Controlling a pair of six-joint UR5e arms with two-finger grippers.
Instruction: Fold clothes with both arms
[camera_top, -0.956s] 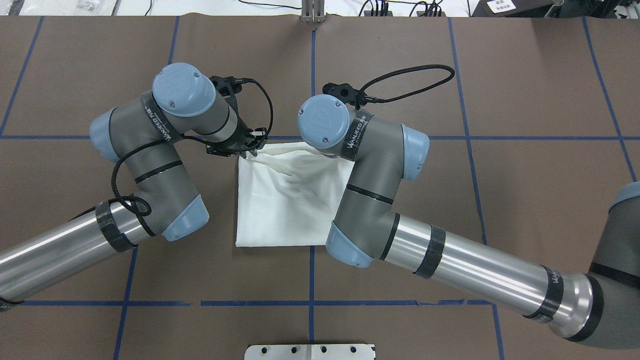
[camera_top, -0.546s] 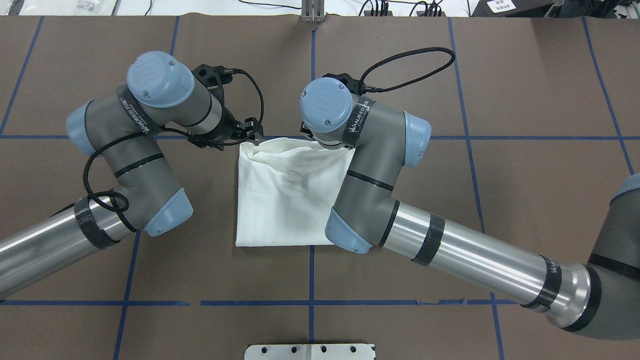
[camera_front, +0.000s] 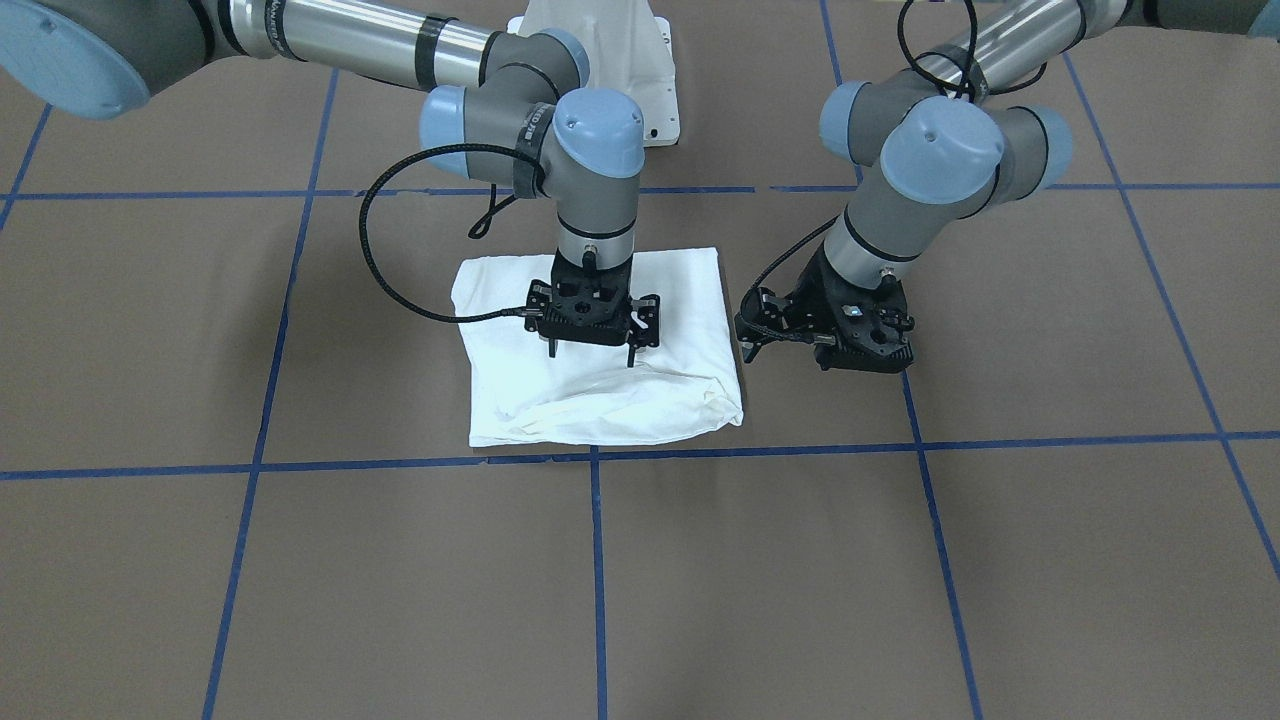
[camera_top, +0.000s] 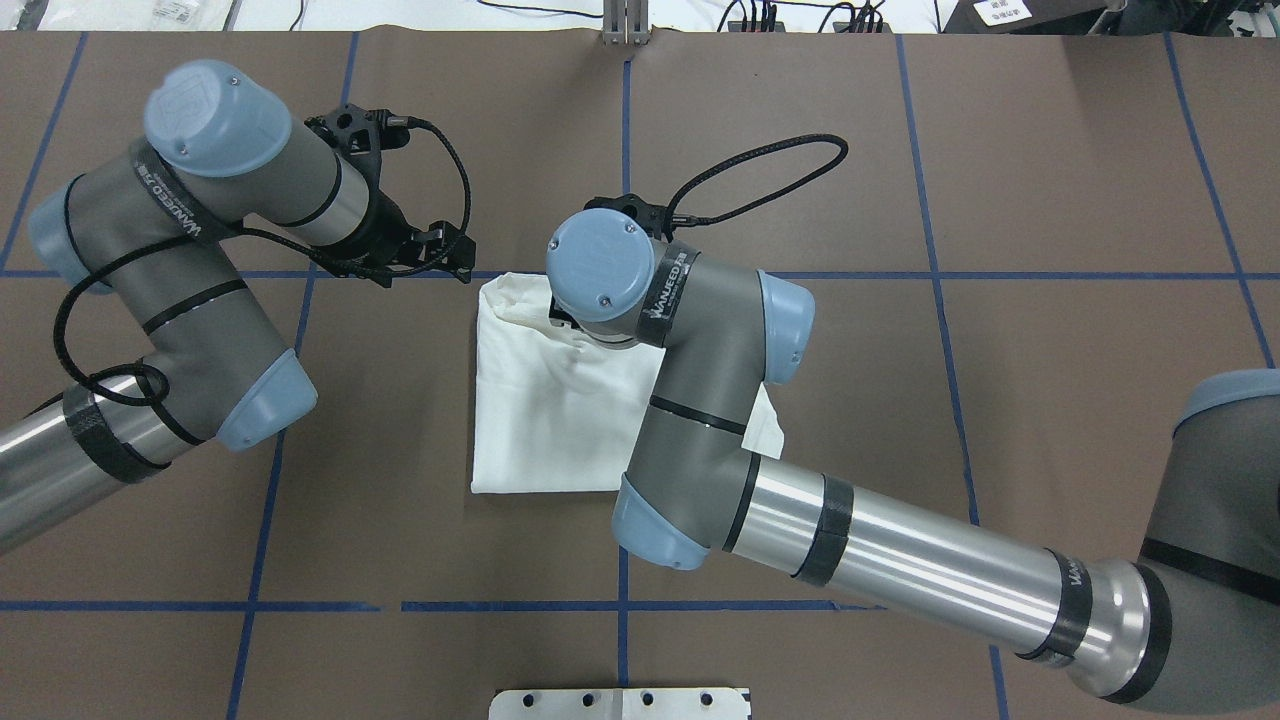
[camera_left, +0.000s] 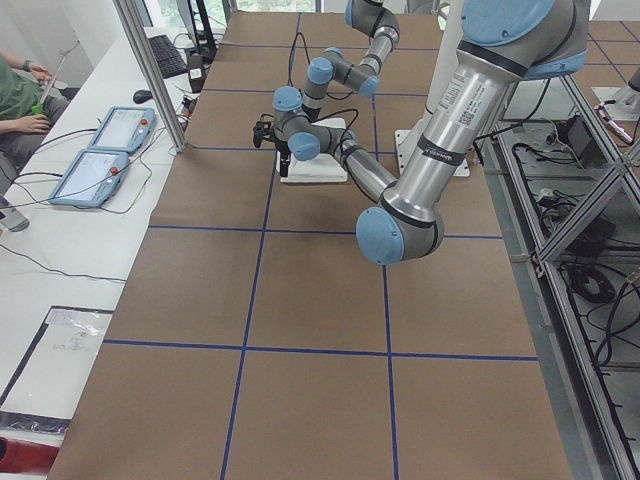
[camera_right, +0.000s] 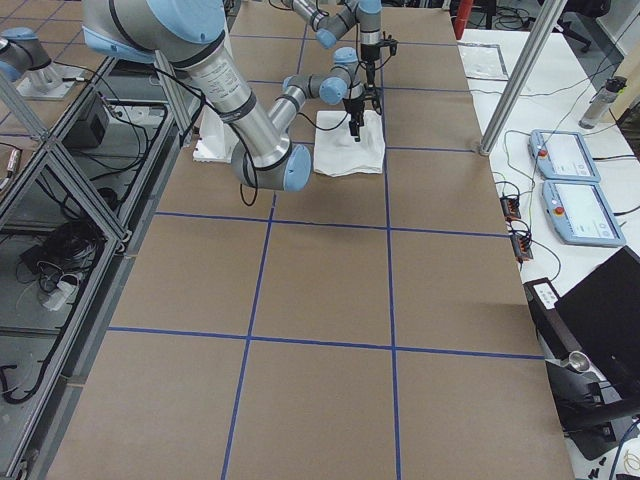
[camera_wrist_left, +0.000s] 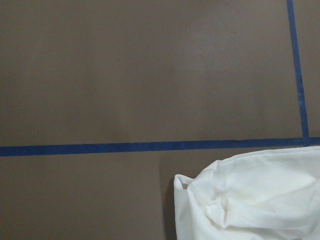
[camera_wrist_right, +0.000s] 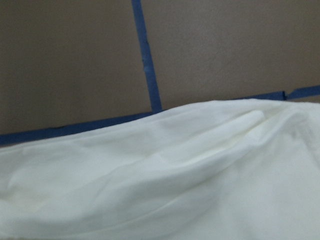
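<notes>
The clothes (camera_front: 600, 405) lie as a folded white rectangle on the brown table, with the far edge (camera_top: 520, 300) bunched and puffy. My right gripper (camera_front: 590, 355) points straight down over that bunched part, open, its fingertips (camera_front: 631, 360) just above the fabric and holding nothing. In the overhead view its wrist hides it. My left gripper (camera_front: 752, 340) hangs beside the shirt's far left corner, off the cloth, open and empty; it is also seen from overhead (camera_top: 450, 255). The left wrist view shows only that rumpled corner (camera_wrist_left: 250, 200) and bare table. No text or collar shows.
Blue tape lines (camera_top: 625, 150) cross the brown table. The white pedestal base (camera_front: 650, 60) stands at the robot's edge. Two teach pendants (camera_left: 115, 130) and a seated person (camera_left: 20, 90) are beyond the far side of the table.
My left gripper has let go of the shirt's far left corner and drawn away to the left. The right arm has swung left over the shirt, whose far edge now rests bunched.
</notes>
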